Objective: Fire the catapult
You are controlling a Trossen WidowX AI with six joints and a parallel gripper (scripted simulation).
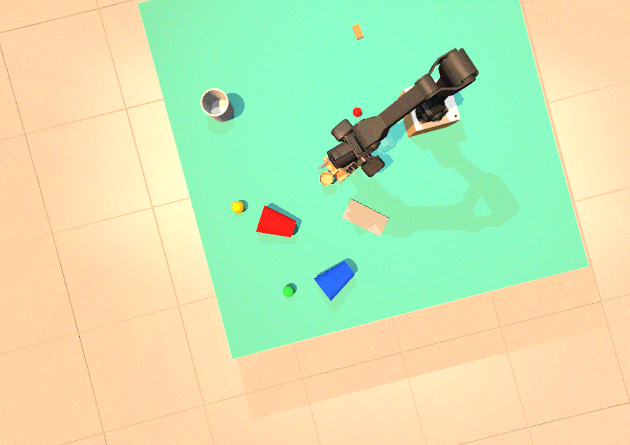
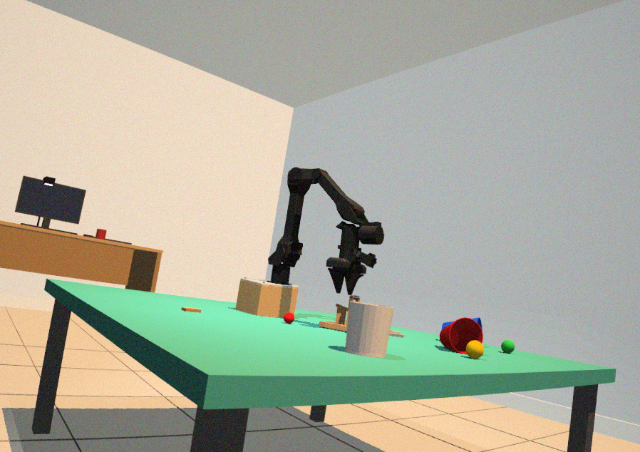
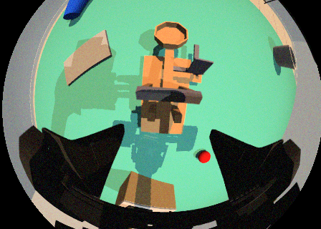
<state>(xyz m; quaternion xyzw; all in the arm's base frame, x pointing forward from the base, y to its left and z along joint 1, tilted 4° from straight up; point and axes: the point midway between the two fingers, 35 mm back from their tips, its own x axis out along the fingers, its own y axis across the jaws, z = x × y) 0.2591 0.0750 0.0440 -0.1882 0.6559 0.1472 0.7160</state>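
The wooden catapult (image 1: 330,170) (image 2: 341,318) (image 3: 163,70) stands mid-table, and its round cup (image 3: 171,34) is empty. My gripper (image 2: 345,288) (image 3: 168,132) is open and empty, pointing straight down a little above the catapult. A red ball (image 1: 357,111) (image 2: 288,317) (image 3: 205,157) lies on the table close to the catapult, on the side toward the arm's base. The white mug (image 1: 216,103) (image 2: 368,328) (image 3: 285,56) stands upright, well off to one side of the catapult.
A yellow ball (image 1: 237,206) (image 2: 474,348) lies beside a tipped red cup (image 1: 276,222) (image 2: 460,333). A green ball (image 1: 288,290) (image 2: 507,346) lies near a tipped blue cup (image 1: 334,279). A flat tan card (image 1: 365,217), a small wooden block (image 1: 357,31) and the base box (image 2: 263,297) are also on the green table (image 1: 285,58).
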